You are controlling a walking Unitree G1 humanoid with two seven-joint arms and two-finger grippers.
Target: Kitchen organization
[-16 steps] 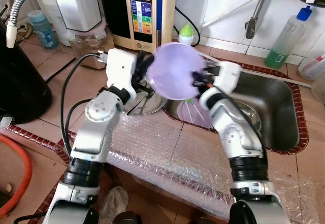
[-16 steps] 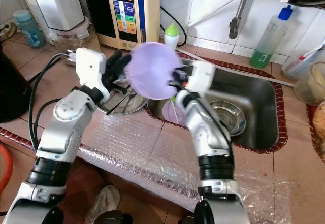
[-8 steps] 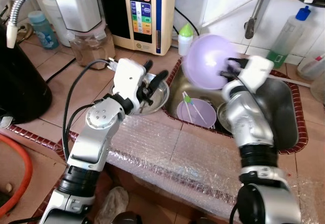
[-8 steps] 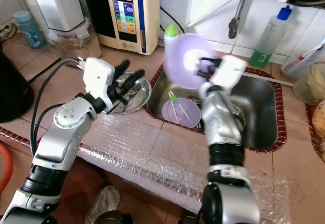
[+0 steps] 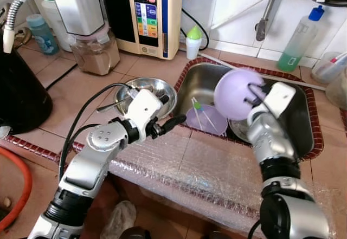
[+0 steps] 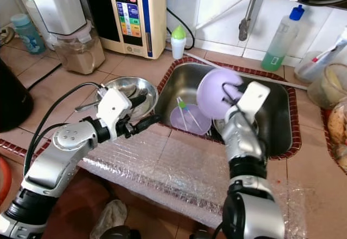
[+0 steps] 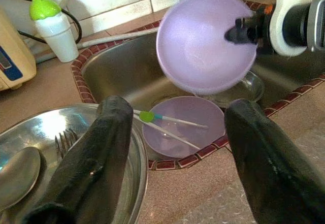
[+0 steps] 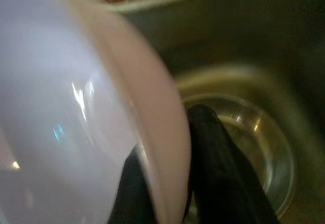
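two grippers are at work over the counter. nearest, a bubble wrap sheet point(image 5: 206, 168) covers the counter edge; above it the left gripper point(image 5: 165, 124) is released, fingers spread, holding nothing, beside a steel dish point(image 5: 142, 91) with a fork and spoon. further in, the right gripper point(image 5: 255, 92) is clenched on the rim of a purple bowl point(image 5: 236, 94), tilted above the sink point(image 5: 303, 141). below lie a second purple bowl point(image 5: 209, 121) with chopsticks and a steel bowl point(image 7: 238, 89). i judge the work is partly done — this bowl is not yet put down.
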